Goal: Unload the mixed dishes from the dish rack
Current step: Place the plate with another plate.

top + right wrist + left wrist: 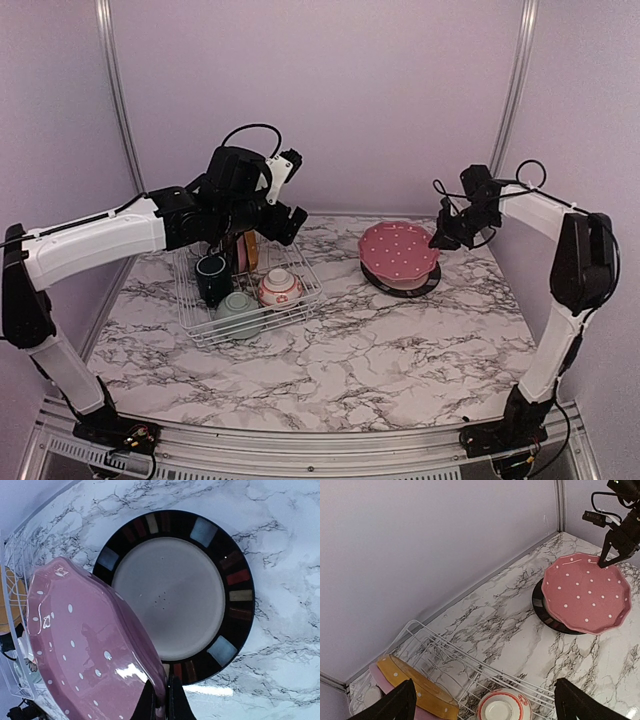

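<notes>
The white wire dish rack (pixel 305 292) holds a dark green mug (pixel 213 278), a pale green bowl (pixel 238 310), an upturned pink-white floral bowl (pixel 280 288) and upright yellow (pixel 415 685) and pink (pixel 374 672) plates. My left gripper (pixel 290 192) hovers open and empty above the rack's far side (pixel 484 690). My right gripper (pixel 162 702) is shut on the rim of the dotted dark red plate (pixel 85 645), holding it tilted over the black plate (pixel 235 580) on the table. The plate also shows in the top view (pixel 400 252). No white-and-brown cup or floral red plate shows.
Marble table (pixel 400 360) with pale walls at the back and sides. The black plate (pixel 372 277) lies right of the rack, near the back wall. Metal frame posts (pixel 515 90) stand in the back corners.
</notes>
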Action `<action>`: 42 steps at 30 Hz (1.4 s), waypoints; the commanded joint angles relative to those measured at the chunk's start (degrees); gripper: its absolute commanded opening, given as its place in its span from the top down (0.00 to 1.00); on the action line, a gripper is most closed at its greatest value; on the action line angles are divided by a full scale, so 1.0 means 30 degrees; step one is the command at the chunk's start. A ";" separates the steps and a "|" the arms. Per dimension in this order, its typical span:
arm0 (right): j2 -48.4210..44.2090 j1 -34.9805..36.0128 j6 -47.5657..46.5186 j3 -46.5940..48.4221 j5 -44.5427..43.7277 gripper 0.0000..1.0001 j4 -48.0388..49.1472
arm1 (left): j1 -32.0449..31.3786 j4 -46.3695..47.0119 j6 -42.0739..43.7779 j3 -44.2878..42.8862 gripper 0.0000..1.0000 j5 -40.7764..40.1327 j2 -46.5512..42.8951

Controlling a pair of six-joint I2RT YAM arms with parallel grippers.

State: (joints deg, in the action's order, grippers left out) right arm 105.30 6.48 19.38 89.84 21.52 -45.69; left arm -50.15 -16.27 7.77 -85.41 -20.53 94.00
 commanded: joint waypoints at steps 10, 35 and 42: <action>0.0399 -0.1657 -0.0667 -0.0241 0.0429 1.00 0.3148 | 0.0626 0.0593 -0.1850 0.0473 0.01 0.0777 -0.0631; 0.3715 -0.1662 -0.1447 0.0423 -0.0158 0.96 0.4127 | 0.1207 0.0492 -0.2445 0.0595 0.01 0.0354 -0.0959; 0.3782 -0.1665 -0.1741 0.0280 -0.0253 0.78 0.4014 | 0.1427 0.0536 -0.2447 0.0463 0.01 0.0541 -0.0860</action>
State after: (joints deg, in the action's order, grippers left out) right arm 116.53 1.56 14.72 88.27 19.07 -35.70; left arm -46.44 -15.27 0.84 -84.03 -19.11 92.51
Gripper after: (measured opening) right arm 0.153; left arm 0.989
